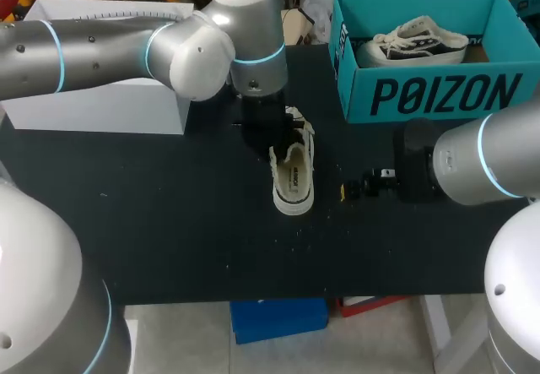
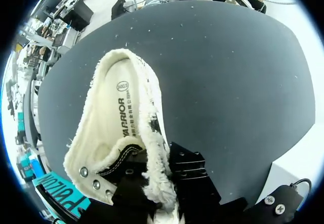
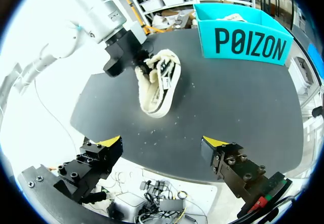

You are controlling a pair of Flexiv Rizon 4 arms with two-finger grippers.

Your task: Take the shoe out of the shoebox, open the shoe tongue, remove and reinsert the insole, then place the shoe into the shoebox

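A white low-top shoe (image 1: 294, 180) with fleece lining lies on the black table, toe towards the far side; its printed insole (image 2: 119, 115) shows inside. My left gripper (image 1: 274, 129) stands over the shoe's front. In the left wrist view its black fingers (image 2: 195, 176) are closed on the fleecy tongue (image 2: 154, 148), with the yellow tips hidden. From the right wrist the shoe (image 3: 159, 82) looks tipped up under the left gripper (image 3: 126, 52). My right gripper (image 3: 163, 143) is open and empty, to the right of the shoe (image 1: 359, 188). The teal shoebox (image 1: 430, 95) stands at the back right.
A second shoe (image 1: 413, 43) with dark trim lies inside the teal shoebox (image 3: 248, 42). A white box (image 1: 101, 108) stands at the back left under my left arm. Small white crumbs lie on the table in front of the shoe.
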